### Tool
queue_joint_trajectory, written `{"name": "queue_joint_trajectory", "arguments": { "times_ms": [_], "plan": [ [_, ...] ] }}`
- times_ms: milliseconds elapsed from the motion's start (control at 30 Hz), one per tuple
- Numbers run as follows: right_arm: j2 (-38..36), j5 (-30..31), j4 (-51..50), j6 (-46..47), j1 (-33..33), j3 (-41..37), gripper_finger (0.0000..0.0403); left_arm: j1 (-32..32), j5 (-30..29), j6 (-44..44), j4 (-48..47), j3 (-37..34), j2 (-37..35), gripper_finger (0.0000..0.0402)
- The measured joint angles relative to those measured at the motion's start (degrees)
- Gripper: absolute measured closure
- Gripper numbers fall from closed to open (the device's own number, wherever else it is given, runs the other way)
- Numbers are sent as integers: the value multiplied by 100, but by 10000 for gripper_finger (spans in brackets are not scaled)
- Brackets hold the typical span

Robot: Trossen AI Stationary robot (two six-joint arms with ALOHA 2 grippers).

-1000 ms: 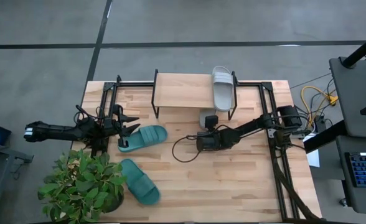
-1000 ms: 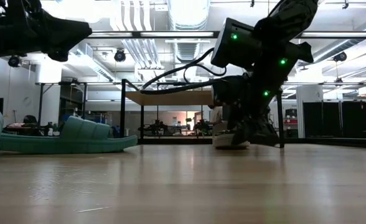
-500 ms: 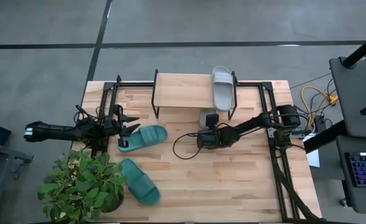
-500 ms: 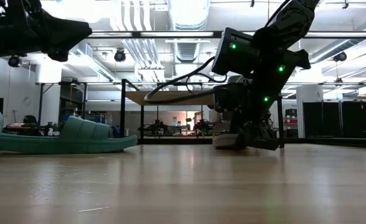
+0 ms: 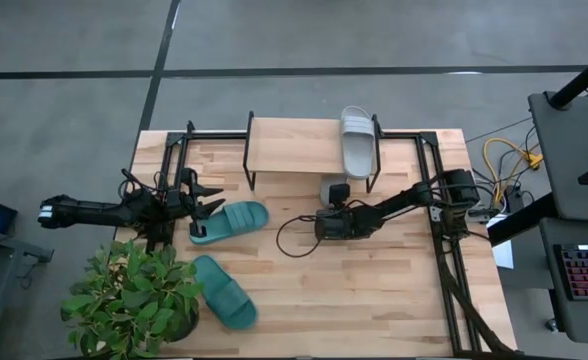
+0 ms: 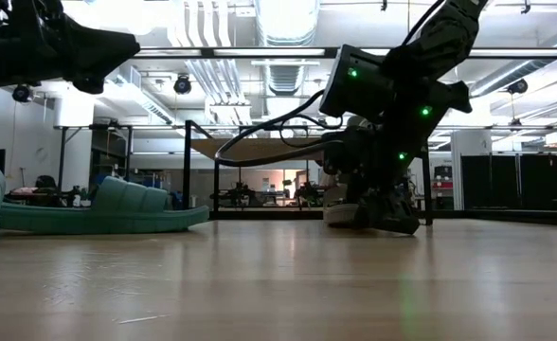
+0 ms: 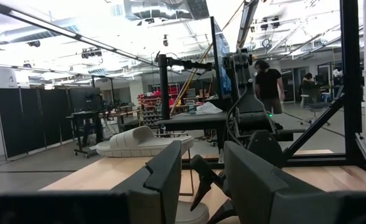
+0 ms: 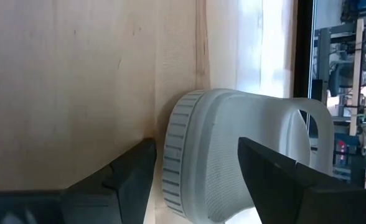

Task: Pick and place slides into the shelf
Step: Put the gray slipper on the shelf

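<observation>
One light grey slide [image 8: 233, 168], ribbed at its rim, lies on the bench [image 5: 374, 290] at frame centre, before the shelf [image 5: 294, 145]. My right claw [image 8: 195, 168] straddles it, fingers wide apart, gripping nothing.

Bright ceiling lights [image 6: 280, 19] glare overhead — arms silhouetted, tabletop [image 6: 278, 284] softly blurred.

My right arm reaches in from the table's right edge toward the middle, wrist bent down, and my right gripper [image 8: 195, 171] hangs low with its fingers spread wide. My left arm lies stretched across the left edge, my left gripper [image 5: 206, 203] raised above the tabletop, fingers partly apart.
</observation>
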Motion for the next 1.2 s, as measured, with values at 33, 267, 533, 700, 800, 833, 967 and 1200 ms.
{"name": "queue_joint_trajectory", "arguments": {
  "times_ms": [33,267,533,700,800,833,967,1200],
  "plan": [
    [-21,0,4,0,-1,0,179,2,1,0,0,0,0,294],
    [-50,-64,46,229,-82,-2,179,2,2,0,0,0,0,294],
    [-48,-232,63,587,-207,0,213,2,0,0,0,0,0,294],
    [-46,-388,41,599,-229,0,269,2,0,0,0,0,0,294],
    [-46,-406,30,601,-234,0,304,2,1,0,1,0,0,294],
    [-46,-402,28,602,-234,-2,315,1,1,0,2,0,0,294],
    [-46,-376,23,601,-232,-2,343,1,0,0,2,0,0,294],
    [-46,-358,18,601,-232,-4,352,2,2,0,2,0,0,294]
  ]
}}
